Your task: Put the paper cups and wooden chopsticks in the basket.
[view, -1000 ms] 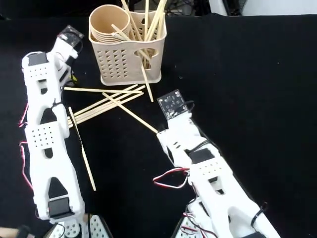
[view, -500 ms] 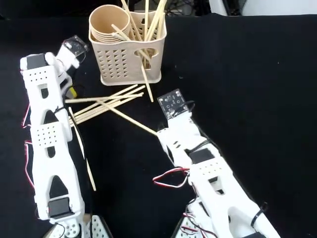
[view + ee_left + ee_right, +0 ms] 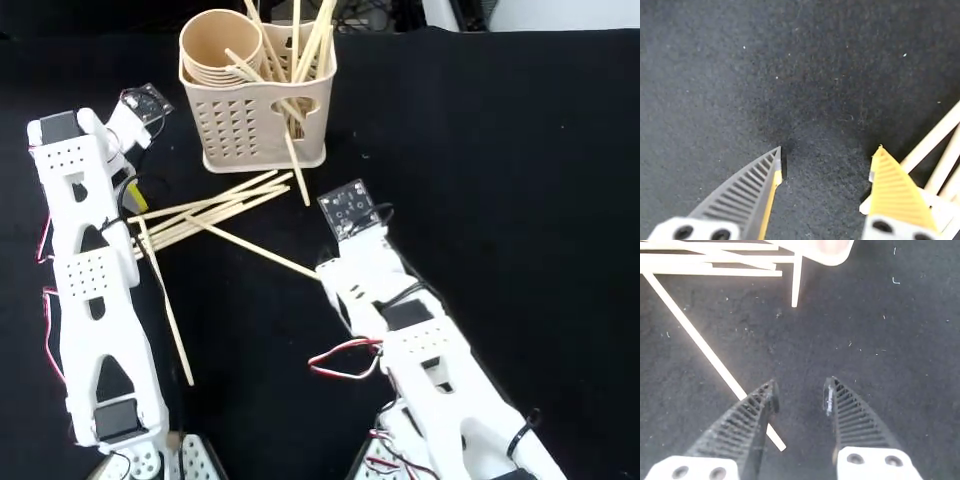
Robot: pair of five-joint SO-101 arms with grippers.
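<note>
Item 1. Beige perforated plastic basket (image 3: 262, 120), upright at the far centre-left of the black cloth-covered desk (image 3: 500, 180).

Item 2. Stack of tan paper cups (image 3: 220, 50), nested and standing in the left part of the basket.

Item 3. Bundle of wooden chopsticks (image 3: 315, 40), standing on end in the right part of the basket, with their tips above the rim.

Item 4. Single leaning chopstick (image 3: 295, 165), with its upper end against the basket front and its lower end on the desk.

Item 5. Loose fan of chopsticks (image 3: 215, 208), flat on the desk just near of the basket and spreading toward the left arm (image 3: 85, 270).

Item 6. Long diagonal chopstick (image 3: 250, 248), lying from the fan toward the right arm (image 3: 400, 320).

Item 7. Lone chopstick (image 3: 165, 300), flat beside the left arm on its right, running toward the near edge.

Item 8. Left hand (image 3: 829, 149), fingers spread wide above bare cloth, holding nothing. Its yellow finger (image 3: 895, 185) is just beside the ends of the fan.

Item 9. Right hand (image 3: 801, 384), fingers parted and holding nothing. The diagonal chopstick crosses beneath one black finger (image 3: 747, 420), with its end by that finger.
</note>
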